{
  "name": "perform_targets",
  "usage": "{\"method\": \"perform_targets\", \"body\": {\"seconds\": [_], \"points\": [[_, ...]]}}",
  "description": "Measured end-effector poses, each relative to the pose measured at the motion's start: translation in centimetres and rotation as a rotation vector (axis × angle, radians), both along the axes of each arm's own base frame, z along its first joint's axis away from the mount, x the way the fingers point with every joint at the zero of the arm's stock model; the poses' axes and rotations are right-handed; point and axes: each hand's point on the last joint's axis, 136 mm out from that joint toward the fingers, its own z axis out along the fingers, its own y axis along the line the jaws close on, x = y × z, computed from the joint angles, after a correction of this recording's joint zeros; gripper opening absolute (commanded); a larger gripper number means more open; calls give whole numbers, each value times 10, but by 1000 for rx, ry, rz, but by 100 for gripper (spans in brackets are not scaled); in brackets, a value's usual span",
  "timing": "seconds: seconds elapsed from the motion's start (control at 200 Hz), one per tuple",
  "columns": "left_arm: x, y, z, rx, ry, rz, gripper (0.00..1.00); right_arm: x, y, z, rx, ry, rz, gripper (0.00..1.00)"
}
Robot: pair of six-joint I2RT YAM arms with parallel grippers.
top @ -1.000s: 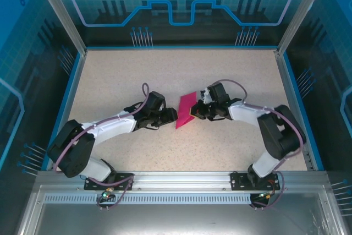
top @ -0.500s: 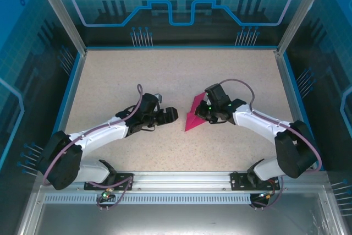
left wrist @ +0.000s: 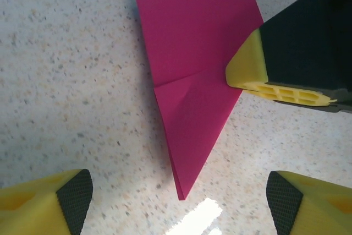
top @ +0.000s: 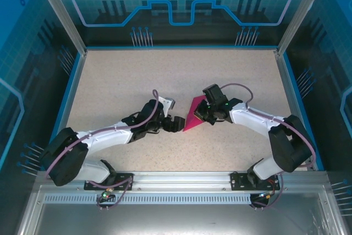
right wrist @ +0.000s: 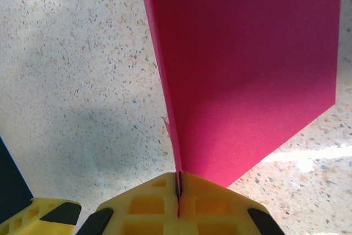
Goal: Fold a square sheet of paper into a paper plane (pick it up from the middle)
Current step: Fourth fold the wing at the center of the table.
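My left tool (top: pixel 175 125) is spread wide and holds nothing. It hangs low over the counter (top: pixel 110 81), with its yellow fingertips (left wrist: pixel 66 202) on either side of the paper's point and not touching it.

The sheet of paper (top: pixel 192 116) sits near the middle of the counter, just beyond that tool at about 2 o'clock. It is magenta-pink and folded into layers. One end is broad, and it tapers to a sharp point aimed at 7 o'clock. The left wrist view shows a short crease running across it. I cannot tell how much of it rests on the counter.

My right tool (right wrist: pixel 179 191) is clamped on the sheet's 3 o'clock edge, its jaws closed flat on the layers.

Handling notes, as I judge them:
- The sheet is very light and limp, so it is likely to swing or flex when moved.
- The layers may slide apart or spring open, so grip across all of them, beside a fold.
- The point is likely to crumple easily, so take hold behind it, on the doubled edge.
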Motion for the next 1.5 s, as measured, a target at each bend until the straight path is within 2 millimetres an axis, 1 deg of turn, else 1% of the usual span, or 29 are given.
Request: {"method": "perform_targets", "body": {"seconds": [0.075,0.195,0.265,0.325,0.49,0.675,0.82,0.895,0.935,0.985,1.035,1.07,1.14,1.24,1.425,1.5], "points": [[3,-3,-6,20,-54,-29,81,3,4,-3,10,23,-6,0],[3,-8,-23,61,-100,-81,81,5,10,-6,23,56,-13,0],[6,-13,-26,72,-131,-106,80,7,13,-5,35,69,-15,0],[7,-18,-27,76,-164,-132,77,9,13,-4,43,76,-18,0],[10,-29,-32,93,-231,-184,59,12,13,1,61,94,-28,0],[14,-33,-42,117,-271,-214,51,10,13,1,69,122,-23,0],[15,-34,-44,128,-292,-229,39,4,12,-4,65,157,-19,0],[15,-35,-44,135,-302,-238,35,3,12,-5,63,167,-18,0],[15,-35,-44,139,-307,-243,33,2,12,-6,63,173,-16,1],[15,-35,-44,138,-308,-246,28,1,12,-7,66,179,-15,4],[15,-36,-44,144,-315,-253,24,1,13,-7,69,184,-13,8],[16,-36,-44,148,-321,-257,23,0,13,-8,72,189,-12,12],[16,-36,-44,148,-323,-258,22,-1,11,-9,71,198,-10,22],[16,-36,-44,151,-326,-261,23,0,8,-10,67,211,-16,30],[13,-37,-44,151,-326,-279,24,5,3,-13,68,233,-28,32],[12,-38,-45,153,-326,-288,25,7,5,-16,70,244,-24,30]]}}
